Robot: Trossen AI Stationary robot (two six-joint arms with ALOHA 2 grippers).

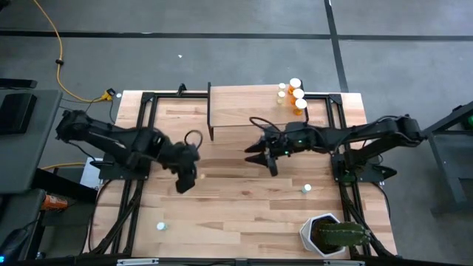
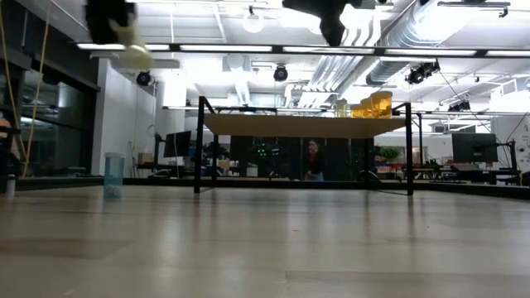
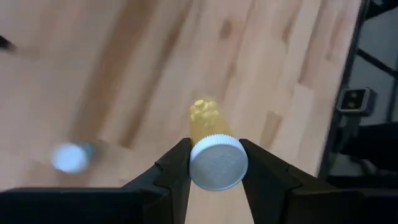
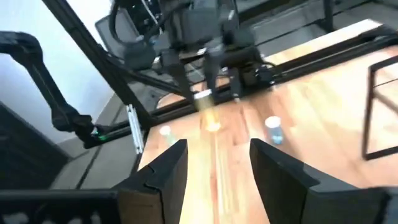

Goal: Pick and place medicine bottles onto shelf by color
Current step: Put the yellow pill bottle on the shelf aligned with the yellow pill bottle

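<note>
the left gripper (image 1: 185, 179) hangs above the left half of the striped light-wood tabletop (image 1: 236, 207), its fingers (image 3: 171, 171) pinched on a small translucent yellow pill bottle with a round white cap (image 3: 211, 152); in the left wrist view the cap sits clamped between the two dark fingers and the yellow body points away over the wood, clear of the surface. near the front left corner of the tabletop stands a pale blue pill bottle with a white cap (image 1: 160, 226), on its own. at the middle of the far edge sits the low light-wood shelf on thin black metal legs (image 1: 251, 111), and along its right end three orange pill bottles with white caps (image 1: 297, 94) stand close together on the board. the right gripper (image 1: 264, 157) hovers just in front of the shelf's front edge near the middle of the tabletop, its fingers (image 4: 165, 168) spread apart and holding nothing. farther right, another small white-capped bottle (image 1: 306, 189) stands toward the right edge of the tabletop; its body colour is hard to tell. at the front right corner stands a large white pot with a green plant (image 1: 332, 235).
</note>
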